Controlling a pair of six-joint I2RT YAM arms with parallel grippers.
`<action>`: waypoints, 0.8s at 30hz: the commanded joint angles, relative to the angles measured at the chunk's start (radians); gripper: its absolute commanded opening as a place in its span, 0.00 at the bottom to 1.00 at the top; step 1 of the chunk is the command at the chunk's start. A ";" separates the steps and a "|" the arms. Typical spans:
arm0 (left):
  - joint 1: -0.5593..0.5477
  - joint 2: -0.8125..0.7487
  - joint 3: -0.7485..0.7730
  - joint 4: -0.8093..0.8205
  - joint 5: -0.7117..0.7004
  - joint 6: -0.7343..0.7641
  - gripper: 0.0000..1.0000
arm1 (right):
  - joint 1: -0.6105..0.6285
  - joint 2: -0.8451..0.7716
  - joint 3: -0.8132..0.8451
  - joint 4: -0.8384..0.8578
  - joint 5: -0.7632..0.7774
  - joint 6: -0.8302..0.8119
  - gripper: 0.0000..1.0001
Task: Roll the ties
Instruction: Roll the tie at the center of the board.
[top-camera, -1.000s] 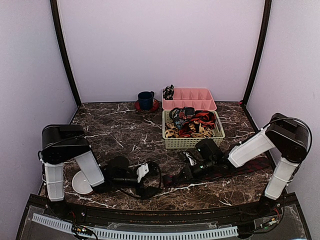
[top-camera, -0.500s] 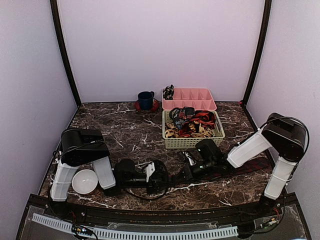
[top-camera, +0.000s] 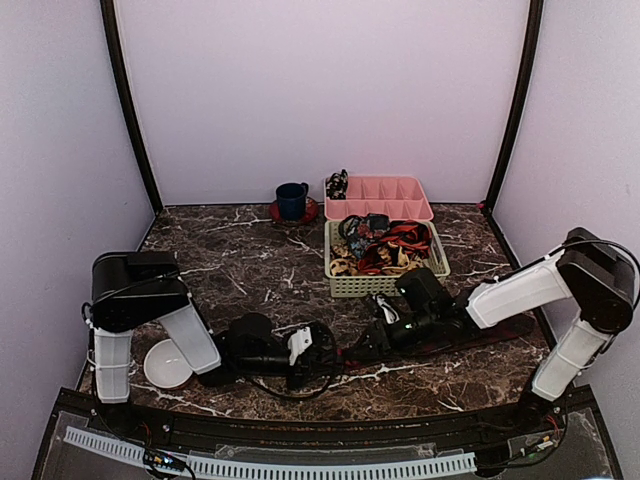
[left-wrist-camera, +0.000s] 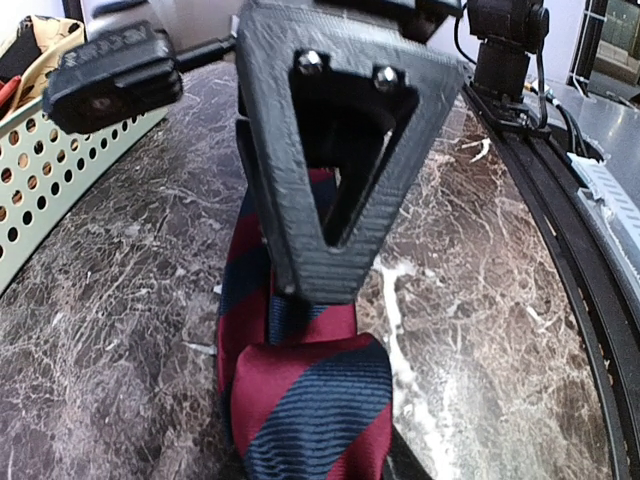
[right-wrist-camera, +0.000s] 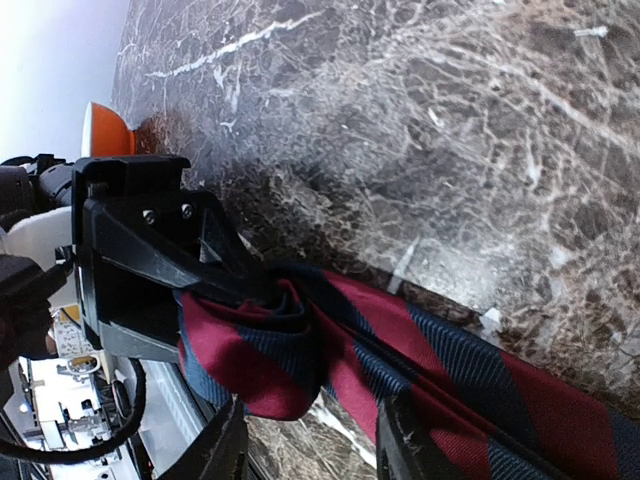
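At the near edge of the marble table (top-camera: 230, 270), the striped tie (top-camera: 505, 330) is being kept flat, running from under the right arm toward the left gripper (top-camera: 318, 350). From above, both that gripper and the right gripper (top-camera: 372, 338) are being lost against dark housings and looped cable, so neither grip is being shown there. Much of the tie is likewise being covered by the right forearm.

Closer detail is being given by the left wrist camera, though only in part. One triangular finger (left-wrist-camera: 335, 150) is filling the frame, the second finger is being hidden, and the tie's red and navy bands are being cut off by the lower edge.

What both those views are withholding is being supplied by the right wrist camera. The left gripper's jaws are being shown clamped on a bunched fold at the tie's end. The right gripper's own fingers (right-wrist-camera: 215, 450) are standing apart at the bottom edge (only their tips are in frame). Whether either tip is touching the fabric cannot be told.

Further back, other ties (top-camera: 385, 250) are being held in a tangle by a green basket (top-camera: 385, 285). A small coil (top-camera: 337, 183) is sitting in the left end of a pink tray (top-camera: 390, 190), beside a blue cup (top-camera: 292, 200). A white dish (top-camera: 160, 365) is being barely hidden by the left arm. Any lettering on the arms is too small to be read.
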 joint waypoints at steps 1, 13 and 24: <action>0.000 -0.024 -0.019 -0.312 -0.047 0.053 0.27 | 0.024 -0.004 0.079 -0.103 0.021 -0.004 0.45; 0.000 -0.039 0.001 -0.356 -0.040 0.059 0.28 | 0.066 0.113 0.170 -0.162 0.037 -0.024 0.06; 0.027 -0.082 -0.077 -0.091 0.016 -0.009 0.80 | -0.007 0.141 0.018 -0.088 0.054 -0.031 0.00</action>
